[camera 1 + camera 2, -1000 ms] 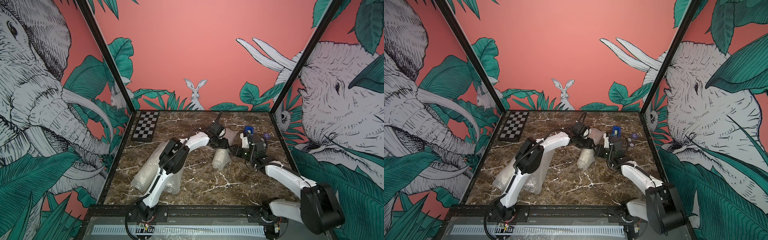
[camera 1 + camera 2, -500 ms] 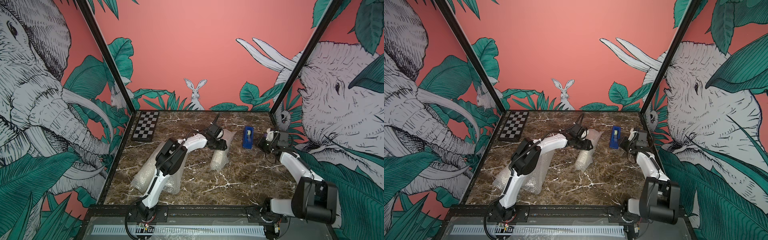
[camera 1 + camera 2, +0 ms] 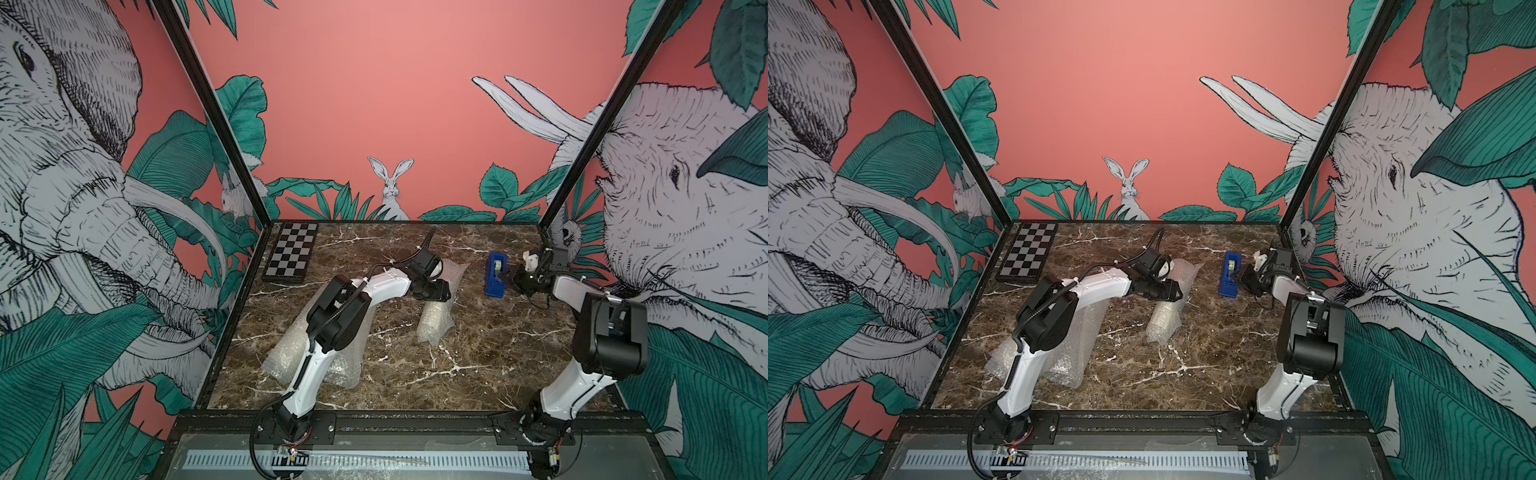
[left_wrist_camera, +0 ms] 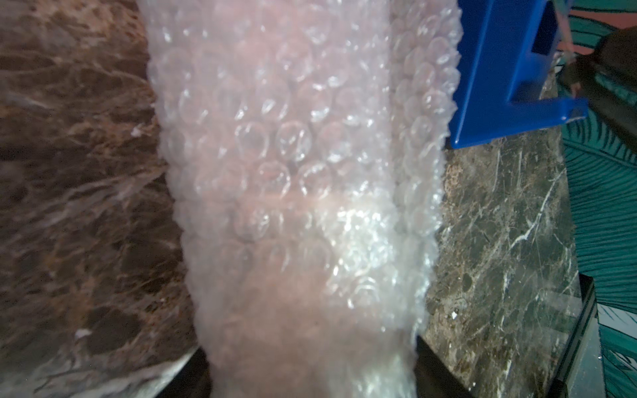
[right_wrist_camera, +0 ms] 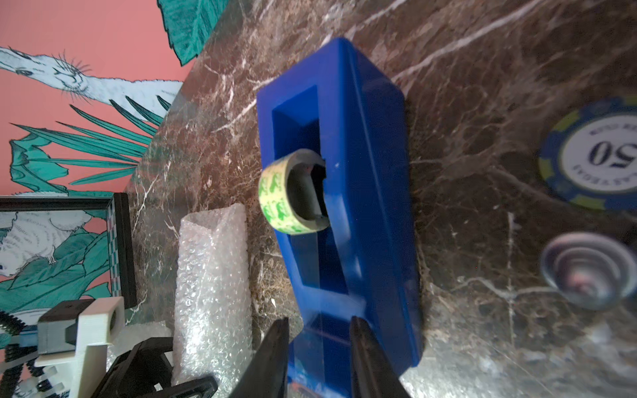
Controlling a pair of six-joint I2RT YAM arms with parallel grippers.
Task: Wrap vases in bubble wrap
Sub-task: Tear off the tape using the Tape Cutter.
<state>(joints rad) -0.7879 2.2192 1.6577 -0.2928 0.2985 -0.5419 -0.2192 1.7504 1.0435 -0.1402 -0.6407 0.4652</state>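
Left gripper (image 3: 438, 291) clamped on a bubble wrap roll (image 4: 293, 172) on the table (image 3: 478, 365), right gripper (image 5: 319, 325), jaws closing above the blue tape dispenser (image 5: 365, 172), not squeezing it.

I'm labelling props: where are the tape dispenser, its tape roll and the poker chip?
tape dispenser (image 5: 375, 179): right wrist view, side wall.
tape roll (image 5: 274, 196): right wrist view, green-printed band.
poker chip (image 5: 605, 155): right wrist view, white centre.

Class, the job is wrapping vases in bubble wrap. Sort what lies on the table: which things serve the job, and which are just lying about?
Serve the job:
rolled bubble wrap bundle
more bubble wrap beside the left arm
blue tape dispenser, probably for sealing

Just lying about:
chequered board
poker chip
small metal disc
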